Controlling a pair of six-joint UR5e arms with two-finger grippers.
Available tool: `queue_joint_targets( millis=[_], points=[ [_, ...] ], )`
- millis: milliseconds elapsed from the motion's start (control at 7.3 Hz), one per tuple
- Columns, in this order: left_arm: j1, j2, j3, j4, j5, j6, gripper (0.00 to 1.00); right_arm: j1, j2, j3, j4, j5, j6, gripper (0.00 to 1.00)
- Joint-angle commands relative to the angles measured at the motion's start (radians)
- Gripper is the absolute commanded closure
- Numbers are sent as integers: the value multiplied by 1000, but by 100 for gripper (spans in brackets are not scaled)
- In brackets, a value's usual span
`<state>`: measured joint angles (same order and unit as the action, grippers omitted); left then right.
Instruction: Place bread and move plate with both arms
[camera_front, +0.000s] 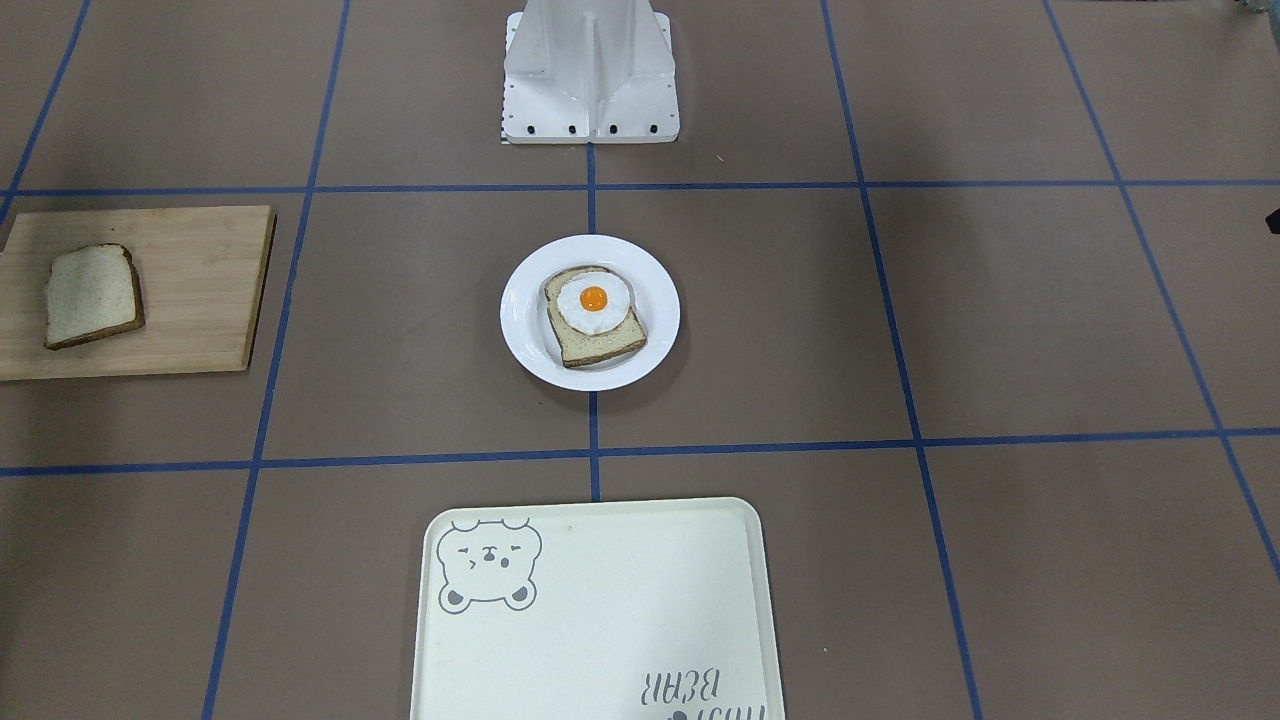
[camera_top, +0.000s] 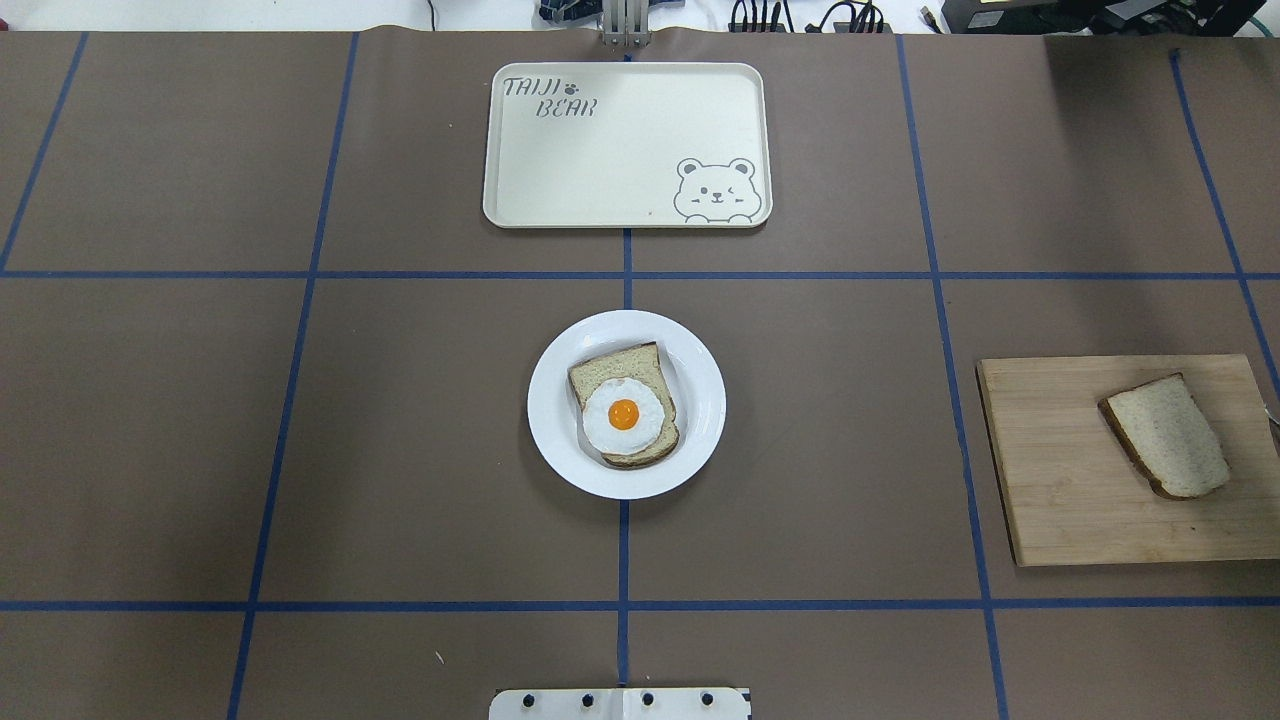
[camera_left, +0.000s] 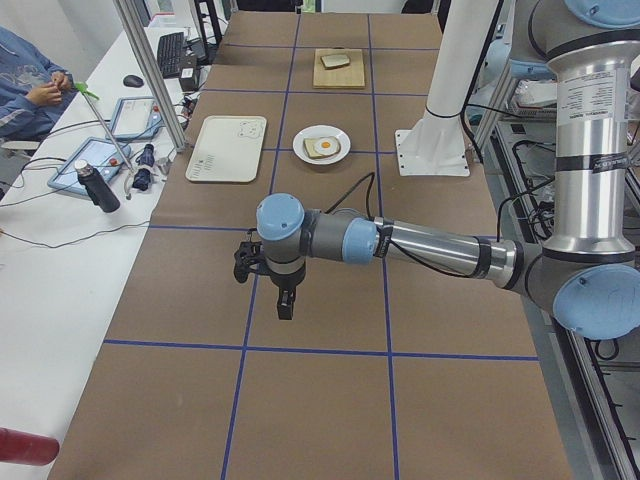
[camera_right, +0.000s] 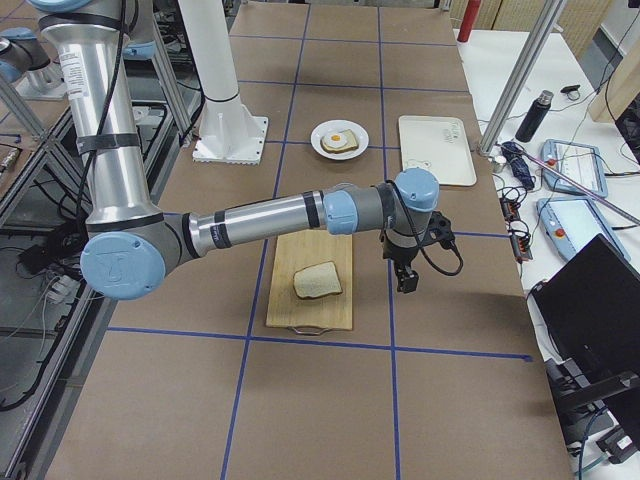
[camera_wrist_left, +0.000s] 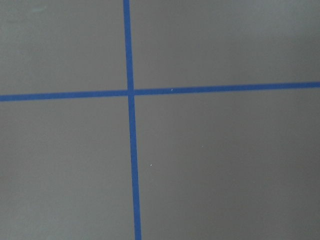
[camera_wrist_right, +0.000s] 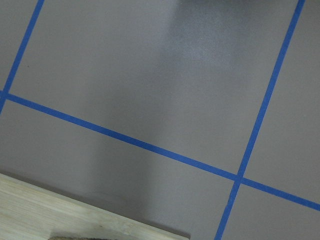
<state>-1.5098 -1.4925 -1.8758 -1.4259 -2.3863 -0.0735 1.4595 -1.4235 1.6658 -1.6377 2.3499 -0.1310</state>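
The plain bread (camera_top: 1168, 435) lies on a wooden board (camera_top: 1060, 470) at the table's right; it also shows in the front view (camera_front: 92, 296) and the right-side view (camera_right: 317, 281). The white plate (camera_top: 560, 440) sits at the table's middle, also in the front view (camera_front: 525, 340), and carries a slice topped with a fried egg (camera_top: 624, 418). My right gripper (camera_right: 405, 283) hangs above the table just beside the board. My left gripper (camera_left: 283, 305) hangs above bare table far from the plate. Both are open.
A cream tray with a bear drawing (camera_top: 620, 150) lies beyond the plate on the operators' side. The white robot base (camera_front: 590, 75) stands behind the plate. The right wrist view shows the board's corner (camera_wrist_right: 75, 215) and blue tape lines. A side table with bottles and tablets (camera_left: 100, 180) stands beyond.
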Motion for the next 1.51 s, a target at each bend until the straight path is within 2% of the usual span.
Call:
queue_joint_targets(
  millis=[0, 274, 548, 685, 821, 958, 1095, 1369],
  points=[
    [-12, 12, -63, 79, -36, 14, 1, -17, -8, 5, -1, 5, 2, 0],
    [-12, 14, -74, 64, -39, 6, 1, -59, -43, 2, -1, 38, 4, 0],
    [-9, 2, -69, 62, -39, 4, 1, -100, -74, 6, 1, 63, 82, 0],
    [-9, -6, -68, 52, -39, 7, 1, -128, -101, 0, 40, 71, 85, 1],
    [-9, -6, -40, -9, -39, 3, 1, -151, -132, -11, 126, 103, 182, 8],
    [-9, -6, -13, -49, -39, 0, 1, -192, -181, -17, 259, 103, 274, 9],
    [-9, -6, -6, -53, -39, 0, 1, -221, -207, -73, 418, 107, 342, 10],
    [-9, -8, -16, -54, -39, 0, 1, -298, -270, -109, 684, 106, 569, 13]
  ],
)
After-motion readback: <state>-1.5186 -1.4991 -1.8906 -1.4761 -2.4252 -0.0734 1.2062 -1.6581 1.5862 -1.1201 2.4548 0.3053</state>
